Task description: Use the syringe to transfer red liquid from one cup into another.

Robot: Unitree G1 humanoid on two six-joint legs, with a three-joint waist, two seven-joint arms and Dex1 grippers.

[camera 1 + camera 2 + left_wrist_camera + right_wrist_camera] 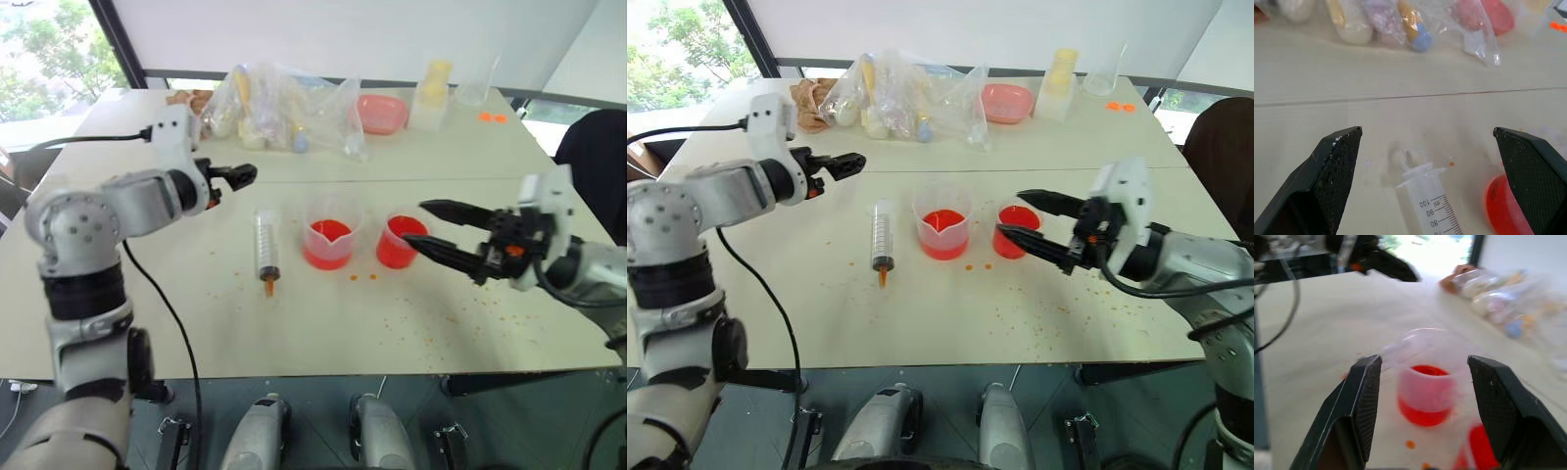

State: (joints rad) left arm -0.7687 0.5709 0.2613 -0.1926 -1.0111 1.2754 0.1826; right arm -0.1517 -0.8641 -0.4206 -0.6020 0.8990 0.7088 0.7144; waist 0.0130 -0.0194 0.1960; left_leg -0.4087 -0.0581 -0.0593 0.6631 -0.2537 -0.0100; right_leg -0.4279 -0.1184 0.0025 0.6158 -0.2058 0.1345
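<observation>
**Syringe flat on table, both claws empty**

My left gripper [240, 176] hangs spread wide above the table [294, 323], gripping nothing. The syringe [265, 245] lies flat, orange tip toward me, just left of the spouted measuring cup [326, 243]. My right gripper [431, 227] stands parted beside the narrower cup [396, 241], possibly touching it. Both cups hold red liquid [397, 253]

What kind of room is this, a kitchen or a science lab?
Probably a lab or test room: a pale table by a window holds a syringe, clear cups of red liquid, and spilled drops.
</observation>
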